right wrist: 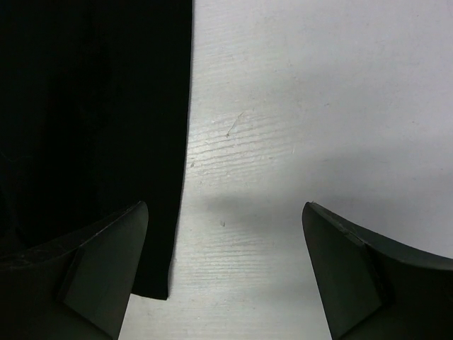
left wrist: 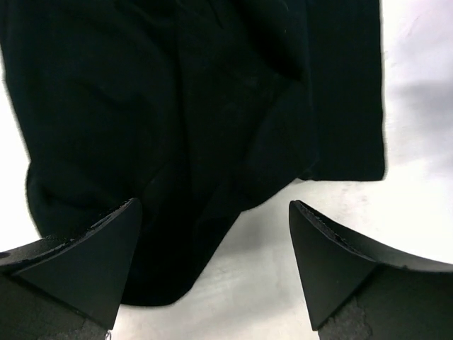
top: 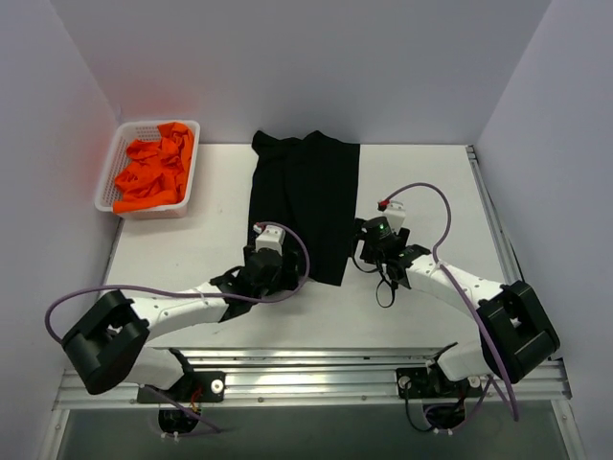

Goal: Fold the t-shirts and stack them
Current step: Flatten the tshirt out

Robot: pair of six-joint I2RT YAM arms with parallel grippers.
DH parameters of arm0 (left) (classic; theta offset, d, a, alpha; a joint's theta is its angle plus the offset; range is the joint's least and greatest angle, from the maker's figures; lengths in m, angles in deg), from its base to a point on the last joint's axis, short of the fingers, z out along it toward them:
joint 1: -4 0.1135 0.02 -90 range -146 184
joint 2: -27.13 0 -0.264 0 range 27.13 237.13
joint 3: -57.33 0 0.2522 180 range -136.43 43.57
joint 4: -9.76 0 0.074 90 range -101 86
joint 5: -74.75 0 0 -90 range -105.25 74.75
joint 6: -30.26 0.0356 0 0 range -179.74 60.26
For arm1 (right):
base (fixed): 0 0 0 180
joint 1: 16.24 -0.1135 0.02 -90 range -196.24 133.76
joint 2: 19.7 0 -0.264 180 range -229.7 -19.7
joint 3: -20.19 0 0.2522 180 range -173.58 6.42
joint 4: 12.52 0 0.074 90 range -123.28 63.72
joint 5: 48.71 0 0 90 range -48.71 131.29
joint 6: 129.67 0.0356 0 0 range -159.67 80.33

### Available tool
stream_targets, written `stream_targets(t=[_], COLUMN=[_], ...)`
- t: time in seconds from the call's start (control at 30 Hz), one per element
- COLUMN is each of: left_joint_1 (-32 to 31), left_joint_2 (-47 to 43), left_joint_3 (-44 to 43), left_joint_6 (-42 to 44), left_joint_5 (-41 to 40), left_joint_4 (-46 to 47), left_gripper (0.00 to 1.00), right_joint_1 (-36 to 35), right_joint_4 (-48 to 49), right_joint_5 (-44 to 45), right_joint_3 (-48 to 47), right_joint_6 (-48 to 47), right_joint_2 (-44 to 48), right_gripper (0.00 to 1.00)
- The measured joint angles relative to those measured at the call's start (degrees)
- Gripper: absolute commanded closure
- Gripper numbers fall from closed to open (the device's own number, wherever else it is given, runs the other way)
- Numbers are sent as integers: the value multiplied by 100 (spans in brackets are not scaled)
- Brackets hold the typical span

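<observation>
At the black t-shirt (top: 306, 192), left hand (left wrist: 212, 212) and right hand (right wrist: 226, 212) gape empty; orange t-shirts (top: 153, 172) fill the basket (top: 144, 212).

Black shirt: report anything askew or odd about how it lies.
The black shirt is lopsided: its right edge runs straight, but its near-left corner is bunched into rumpled folds below the open left pincer. No damage shows.
</observation>
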Motion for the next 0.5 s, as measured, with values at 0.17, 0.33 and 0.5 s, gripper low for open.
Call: stream_targets(t=[0.17,0.33,0.5], left_joint_1=[-81,-140,-273], left_joint_2=[741,883,962], left_joint_3=[-323,-592,-741], left_joint_6=[540,1047,1353], left_joint_5=[-66,-144,-177], left_joint_4=[280,546,632], left_gripper=[4,4,5], right_joint_1=[-46,-59,-59], right_joint_4=[9,0,2], right_joint_5=[125,278,350], right_joint_3=[0,0,0], right_joint_6=[46,46,46], right_joint_2=[-61,-61,-61], right_gripper=[14,14,13])
